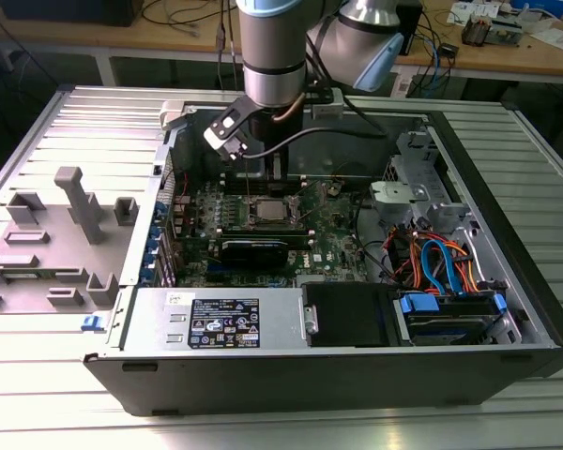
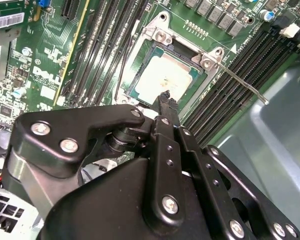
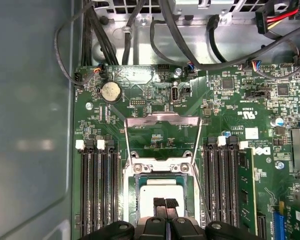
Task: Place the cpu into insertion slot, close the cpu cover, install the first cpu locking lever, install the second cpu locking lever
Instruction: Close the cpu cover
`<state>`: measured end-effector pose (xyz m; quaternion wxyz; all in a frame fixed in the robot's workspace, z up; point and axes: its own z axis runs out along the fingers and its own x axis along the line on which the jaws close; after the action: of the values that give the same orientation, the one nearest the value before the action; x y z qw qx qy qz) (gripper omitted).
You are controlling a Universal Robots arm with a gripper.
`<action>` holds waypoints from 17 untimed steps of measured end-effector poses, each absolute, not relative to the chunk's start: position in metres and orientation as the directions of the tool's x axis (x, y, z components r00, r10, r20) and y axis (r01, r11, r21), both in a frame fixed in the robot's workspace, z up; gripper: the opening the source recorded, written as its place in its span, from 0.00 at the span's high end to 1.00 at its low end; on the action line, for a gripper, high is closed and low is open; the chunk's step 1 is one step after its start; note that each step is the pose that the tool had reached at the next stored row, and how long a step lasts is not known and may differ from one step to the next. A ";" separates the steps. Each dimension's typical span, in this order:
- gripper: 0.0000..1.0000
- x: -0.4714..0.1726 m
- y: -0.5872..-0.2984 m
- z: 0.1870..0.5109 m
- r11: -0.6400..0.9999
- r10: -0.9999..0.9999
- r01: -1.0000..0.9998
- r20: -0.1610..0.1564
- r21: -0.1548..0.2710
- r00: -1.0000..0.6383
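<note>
While the grey plastic holders (image 1: 70, 214) lie on the desk (image 1: 507, 412) at the exterior view's left, the open computer case (image 1: 263, 380) takes the middle, and the arm reaches down into it over the green board.

In both wrist views the gripper (image 3: 165, 203) has its two fingertips pressed together, with nothing between them. It hangs directly over the chip (image 3: 165, 189). Whether the tips touch the chip or stay just above it, I cannot tell.

The chip sits inside the socket (image 3: 129, 197), between the rows of black memory slots (image 3: 97, 195). The cover (image 3: 165, 120) is folded back and open beside the socket. In the second wrist view a thin lever (image 2: 242, 85) stands free, pointing away from the socket.

My worry is this: if the closed tips push on the chip off its middle, it could tilt or slide against the socket rim, and the fine contacts below could bend. If the chip is not flat, the cover would probably jam on its edge. The free lever is also near the gripper's linkage and could catch on it.

The chip looks small, flat and square, with a dull silver top and a thin green border. It seems to lie level.

At the exterior view's right are the orange and blue cables (image 1: 441, 267), well apart from the work.
</note>
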<state>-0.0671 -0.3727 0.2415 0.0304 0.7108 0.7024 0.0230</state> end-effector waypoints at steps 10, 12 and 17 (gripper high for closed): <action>0.89 -0.067 -0.373 0.265 -0.011 1.000 0.997 -0.010 0.075 0.012; 0.89 -0.067 -0.373 0.269 -0.011 1.000 0.997 -0.010 0.075 0.012; 0.89 -0.067 -0.373 0.270 -0.011 1.000 0.997 -0.010 0.075 0.012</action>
<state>-0.0670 -0.3727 0.2702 0.0304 0.7108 0.7024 0.0230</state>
